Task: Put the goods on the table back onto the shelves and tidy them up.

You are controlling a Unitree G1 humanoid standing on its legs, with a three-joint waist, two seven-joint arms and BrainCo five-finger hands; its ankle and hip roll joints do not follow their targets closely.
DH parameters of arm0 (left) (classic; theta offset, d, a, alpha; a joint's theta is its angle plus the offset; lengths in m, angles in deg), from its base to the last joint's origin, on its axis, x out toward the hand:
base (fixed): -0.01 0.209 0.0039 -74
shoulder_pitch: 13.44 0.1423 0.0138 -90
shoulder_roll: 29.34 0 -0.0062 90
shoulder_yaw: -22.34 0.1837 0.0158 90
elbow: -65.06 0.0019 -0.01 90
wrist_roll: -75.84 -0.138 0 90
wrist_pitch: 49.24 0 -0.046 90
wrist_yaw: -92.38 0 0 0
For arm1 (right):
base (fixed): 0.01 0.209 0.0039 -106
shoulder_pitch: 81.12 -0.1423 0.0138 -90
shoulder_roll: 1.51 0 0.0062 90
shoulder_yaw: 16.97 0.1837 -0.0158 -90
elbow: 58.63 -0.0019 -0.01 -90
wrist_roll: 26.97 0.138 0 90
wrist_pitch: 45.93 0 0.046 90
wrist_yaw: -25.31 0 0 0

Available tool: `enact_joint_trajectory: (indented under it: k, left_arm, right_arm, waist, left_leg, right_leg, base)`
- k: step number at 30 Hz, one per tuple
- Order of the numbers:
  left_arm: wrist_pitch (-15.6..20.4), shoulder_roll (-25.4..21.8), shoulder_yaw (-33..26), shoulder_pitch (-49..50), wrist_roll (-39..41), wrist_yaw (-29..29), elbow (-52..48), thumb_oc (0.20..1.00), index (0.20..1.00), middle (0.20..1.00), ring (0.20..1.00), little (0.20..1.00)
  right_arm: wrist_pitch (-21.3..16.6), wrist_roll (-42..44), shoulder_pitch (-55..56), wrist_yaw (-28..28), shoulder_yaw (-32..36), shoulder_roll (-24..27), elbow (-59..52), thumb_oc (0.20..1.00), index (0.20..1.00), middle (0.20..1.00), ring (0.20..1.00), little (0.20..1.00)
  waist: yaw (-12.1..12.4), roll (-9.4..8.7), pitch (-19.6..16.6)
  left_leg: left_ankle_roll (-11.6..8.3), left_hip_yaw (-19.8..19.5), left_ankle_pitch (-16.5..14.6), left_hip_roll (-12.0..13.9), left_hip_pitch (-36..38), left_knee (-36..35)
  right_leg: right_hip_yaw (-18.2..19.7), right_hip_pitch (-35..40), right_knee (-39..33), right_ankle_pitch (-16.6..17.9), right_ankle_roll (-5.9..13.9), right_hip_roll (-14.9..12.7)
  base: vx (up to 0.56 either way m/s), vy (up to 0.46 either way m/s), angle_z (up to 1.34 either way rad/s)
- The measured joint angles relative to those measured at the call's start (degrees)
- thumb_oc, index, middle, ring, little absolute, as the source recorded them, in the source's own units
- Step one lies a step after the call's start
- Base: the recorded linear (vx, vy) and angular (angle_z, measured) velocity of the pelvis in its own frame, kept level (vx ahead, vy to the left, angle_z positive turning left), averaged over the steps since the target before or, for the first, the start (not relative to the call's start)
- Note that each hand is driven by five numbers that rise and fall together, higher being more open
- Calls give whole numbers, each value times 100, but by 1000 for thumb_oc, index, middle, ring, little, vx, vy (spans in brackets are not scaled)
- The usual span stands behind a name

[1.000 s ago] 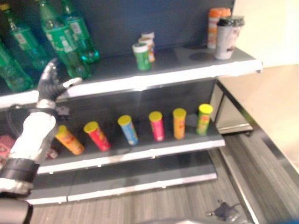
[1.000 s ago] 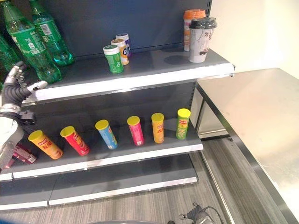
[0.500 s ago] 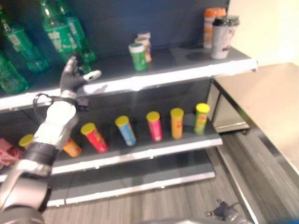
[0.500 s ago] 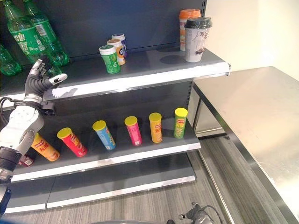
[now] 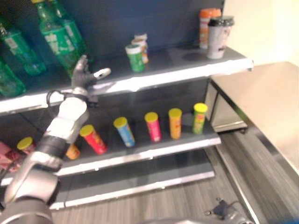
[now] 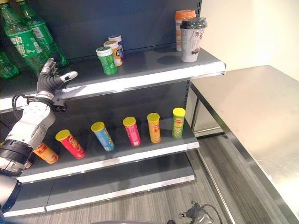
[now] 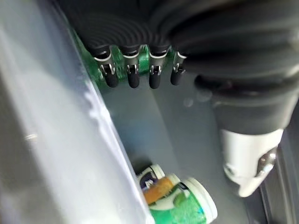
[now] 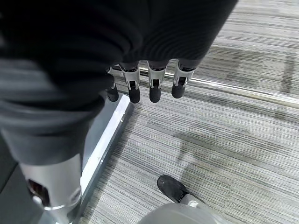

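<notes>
Right hand (image 8: 145,84) hangs empty over striped floor (image 8: 224,140).

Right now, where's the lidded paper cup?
The lidded paper cup stands at the top shelf's right end, just in front of an orange-capped container.

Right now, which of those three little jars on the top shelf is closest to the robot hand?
The green jar with the white lid: it stands frontmost of the three, on the side toward the left robot hand.
</notes>
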Motion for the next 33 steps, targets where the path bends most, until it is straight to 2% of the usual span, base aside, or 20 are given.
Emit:
enact_joint_trajectory:
  k: [7,10,23,33]
  left_arm:
    - [-16,401,432,-442,-2,-1,82,1000,1000,1000,1000,1000]
    - [-18,594,432,-477,-6,7,84,1000,1000,1000,1000,1000]
    - [-29,640,432,-482,-14,53,83,1000,1000,1000,1000,1000]
    - [-41,992,449,-673,-12,114,202,1000,1000,1000,1000,1000]
  right_arm:
    - [-1,12,-65,-29,-27,-11,-2,1000,1000,1000,1000,1000]
    - [0,23,-66,-38,-27,-11,-1,1000,1000,1000,1000,1000]
    - [1,216,-62,-48,-29,-4,3,1000,1000,1000,1000,1000]
    - [7,220,-70,-48,-35,-6,3,1000,1000,1000,1000,1000]
  waist:
    - [-129,30,-13]
    - [-151,41,-19]
    - [-154,52,-25]
    - [-154,61,-29]
  left_leg:
    - [17,4,10,1,0,0]
    - [19,11,10,1,2,0]
    - [27,26,4,1,2,0]
    - [30,53,2,1,4,0]
  right_leg:
    - [3,-5,0,1,-2,1]
    - [6,-4,-4,1,-2,1]
    - [7,-4,-26,2,-3,1]
    - [16,-8,-26,2,-3,-1]
  base:
    - [0,0,0]
    - [0,0,0]
    - [0,0,0]
    - [0,0,0]
